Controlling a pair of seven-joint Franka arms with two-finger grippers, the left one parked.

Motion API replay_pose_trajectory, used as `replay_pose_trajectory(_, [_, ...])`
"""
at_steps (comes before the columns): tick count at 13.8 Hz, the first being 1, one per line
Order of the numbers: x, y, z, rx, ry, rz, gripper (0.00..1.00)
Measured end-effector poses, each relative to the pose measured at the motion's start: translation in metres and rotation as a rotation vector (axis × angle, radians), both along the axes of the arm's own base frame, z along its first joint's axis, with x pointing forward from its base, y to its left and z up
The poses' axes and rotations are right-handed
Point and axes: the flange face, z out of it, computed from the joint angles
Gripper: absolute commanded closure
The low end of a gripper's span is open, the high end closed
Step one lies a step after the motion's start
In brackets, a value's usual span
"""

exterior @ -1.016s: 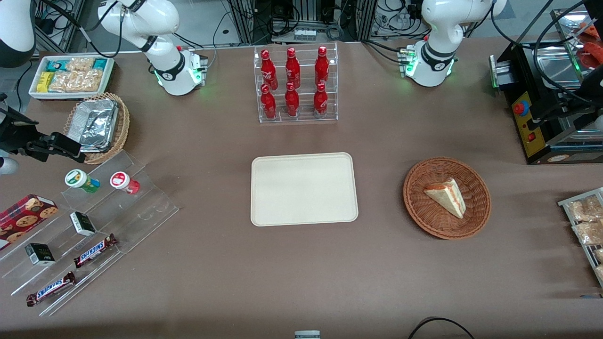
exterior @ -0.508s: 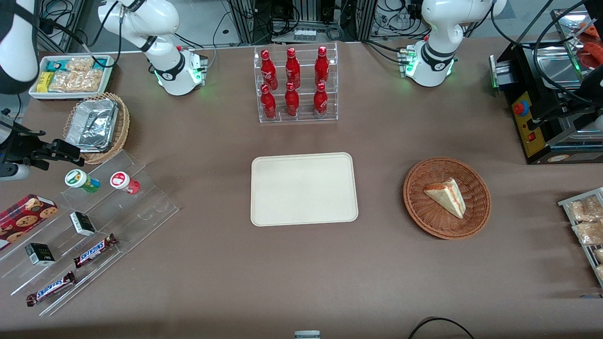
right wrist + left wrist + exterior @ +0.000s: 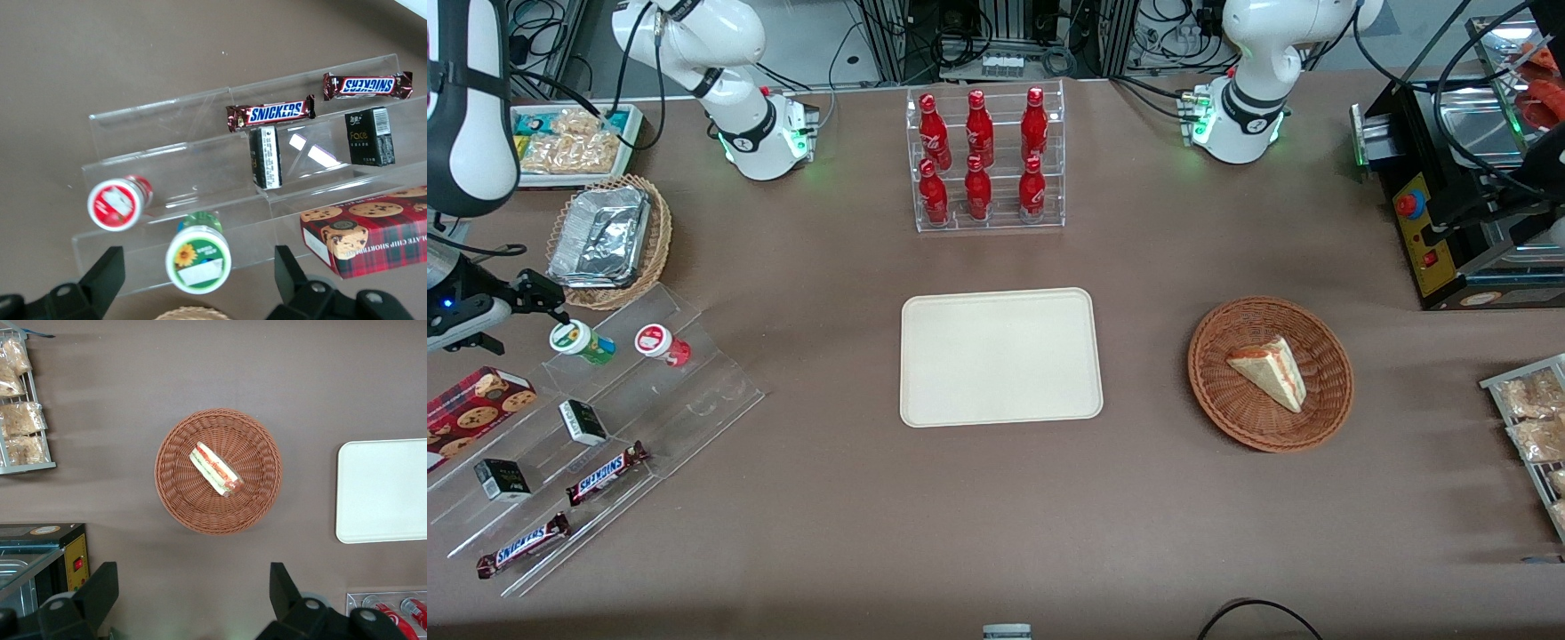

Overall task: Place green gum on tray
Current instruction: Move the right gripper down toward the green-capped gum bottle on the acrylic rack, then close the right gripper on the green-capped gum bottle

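Note:
The green gum is a small green canister with a white lid and green-and-yellow label, on the top step of a clear acrylic stand, beside the red canister. In the right wrist view the green gum sits between my open fingers, with clear gaps on both sides. My gripper hovers well above it, open and empty. The cream-beige tray lies flat in the middle of the table, bare, well away toward the parked arm's end from the stand.
The acrylic stand also holds two dark small boxes, two Snickers bars and a red cookie box. A wicker basket with a foil tray stands just farther from the camera. A bottle rack and sandwich basket stand elsewhere.
My gripper has moved nearer the camera and down, from over the foil basket's edge to well above the green gum. Nothing else has moved.

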Motion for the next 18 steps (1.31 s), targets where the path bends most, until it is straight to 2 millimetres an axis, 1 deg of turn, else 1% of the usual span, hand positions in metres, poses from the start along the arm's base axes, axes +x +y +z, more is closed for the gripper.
replay_pose_trajectory(3, [-0.005, 0.001, -0.018, -0.007, -0.002, 0.035, 0.00])
replay_pose_trajectory(8, [-0.013, 0.003, -0.049, -0.013, -0.001, 0.042, 0.00])
replay_pose_trajectory(16, [-0.010, 0.001, -0.067, -0.017, 0.012, 0.040, 0.01])
replay_pose_trajectory(17, [-0.011, 0.000, -0.069, -0.017, 0.015, 0.039, 0.02])
replay_pose_trajectory(18, [-0.011, 0.000, -0.070, -0.016, 0.016, 0.037, 0.06])
